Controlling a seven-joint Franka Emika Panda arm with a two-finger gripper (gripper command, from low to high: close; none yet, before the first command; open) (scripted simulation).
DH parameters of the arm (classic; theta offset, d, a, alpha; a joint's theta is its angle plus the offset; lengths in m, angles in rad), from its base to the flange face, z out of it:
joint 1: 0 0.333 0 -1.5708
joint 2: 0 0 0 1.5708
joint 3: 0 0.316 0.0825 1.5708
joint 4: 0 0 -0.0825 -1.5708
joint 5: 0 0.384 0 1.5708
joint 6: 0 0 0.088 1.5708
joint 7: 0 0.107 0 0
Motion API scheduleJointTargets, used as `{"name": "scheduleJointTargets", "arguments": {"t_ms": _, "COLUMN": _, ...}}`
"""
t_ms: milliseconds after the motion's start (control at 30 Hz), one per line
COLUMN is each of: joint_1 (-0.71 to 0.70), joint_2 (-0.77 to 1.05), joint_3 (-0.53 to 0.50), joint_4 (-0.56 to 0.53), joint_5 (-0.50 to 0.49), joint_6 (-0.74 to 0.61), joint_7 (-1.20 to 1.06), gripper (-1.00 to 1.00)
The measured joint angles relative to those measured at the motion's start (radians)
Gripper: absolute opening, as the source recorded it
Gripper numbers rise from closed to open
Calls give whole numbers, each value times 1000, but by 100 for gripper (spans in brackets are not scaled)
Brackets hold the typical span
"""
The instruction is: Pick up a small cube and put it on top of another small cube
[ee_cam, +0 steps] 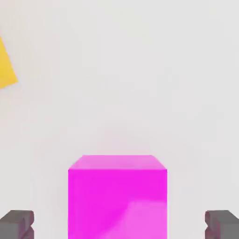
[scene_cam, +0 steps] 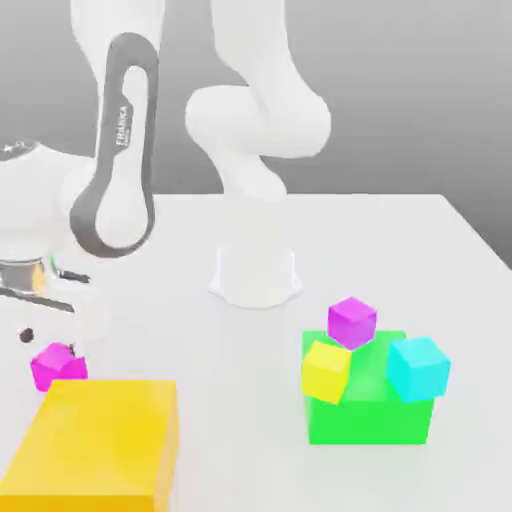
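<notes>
"What's closest to us?"

"The big yellow block [scene_cam: 95,440], on the exterior view's left. Right of it, the green block [scene_cam: 370,425] carries a yellow cube [scene_cam: 326,371], a cyan cube [scene_cam: 418,369] and a purple cube [scene_cam: 352,322]."

"And the magenta cube [scene_cam: 58,368]?"

"On the table [scene_cam: 240,400], just behind the big yellow block."

"The gripper [ee_cam: 119,225]?"

"Spread wide around that cube, touching neither side, holding nothing."

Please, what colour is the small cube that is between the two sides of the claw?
Magenta; the cube shows best in the hand view.
</notes>
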Motion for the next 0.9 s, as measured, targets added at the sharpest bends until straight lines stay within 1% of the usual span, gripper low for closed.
{"name": "scheduleJointTargets", "arguments": {"t_ms": 33, "joint_1": -30, "joint_2": 28, "joint_3": 36, "joint_4": 7, "joint_5": 27, "joint_6": 22, "joint_7": -21, "gripper": -100}}
{"name": "scheduleJointTargets", "arguments": {"t_ms": 200, "joint_1": -30, "joint_2": 28, "joint_3": 36, "joint_4": 7, "joint_5": 26, "joint_6": 20, "joint_7": -20, "gripper": -100}}
{"name": "scheduleJointTargets", "arguments": {"t_ms": 233, "joint_1": -43, "joint_2": 42, "joint_3": 52, "joint_4": 10, "joint_5": 41, "joint_6": 31, "joint_7": -31, "gripper": -100}}
{"name": "scheduleJointTargets", "arguments": {"t_ms": 267, "joint_1": -34, "joint_2": 32, "joint_3": 41, "joint_4": 7, "joint_5": 31, "joint_6": 23, "joint_7": -23, "gripper": -100}}
{"name": "scheduleJointTargets", "arguments": {"t_ms": 333, "joint_1": 8, "joint_2": -21, "joint_3": -15, "joint_4": -6, "joint_5": -32, "joint_6": -16, "joint_7": 24, "gripper": -100}}
{"name": "scheduleJointTargets", "arguments": {"t_ms": 400, "joint_1": 45, "joint_2": -90, "joint_3": -73, "joint_4": -22, "joint_5": -121, "joint_6": -65, "joint_7": 91, "gripper": -100}}
{"name": "scheduleJointTargets", "arguments": {"t_ms": 467, "joint_1": 64, "joint_2": -164, "joint_3": -107, "joint_4": -38, "joint_5": -214, "joint_6": -119, "joint_7": 161, "gripper": -100}}
{"name": "scheduleJointTargets", "arguments": {"t_ms": 500, "joint_1": 86, "joint_2": -199, "joint_3": -89, "joint_4": -42, "joint_5": -238, "joint_6": -147, "joint_7": 197, "gripper": -100}}
{"name": "scheduleJointTargets", "arguments": {"t_ms": 533, "joint_1": 139, "joint_2": -232, "joint_3": -64, "joint_4": -44, "joint_5": -255, "joint_6": -174, "joint_7": 232, "gripper": -100}}
{"name": "scheduleJointTargets", "arguments": {"t_ms": 633, "joint_1": 263, "joint_2": -327, "joint_3": 11, "joint_4": -49, "joint_5": -280, "joint_6": -259, "joint_7": 333, "gripper": -100}}
{"name": "scheduleJointTargets", "arguments": {"t_ms": 733, "joint_1": 359, "joint_2": -419, "joint_3": 97, "joint_4": -53, "joint_5": -294, "joint_6": -343, "joint_7": 430, "gripper": -100}}
{"name": "scheduleJointTargets", "arguments": {"t_ms": 900, "joint_1": 504, "joint_2": -558, "joint_3": 274, "joint_4": -60, "joint_5": -294, "joint_6": -474, "joint_7": 566, "gripper": -100}}
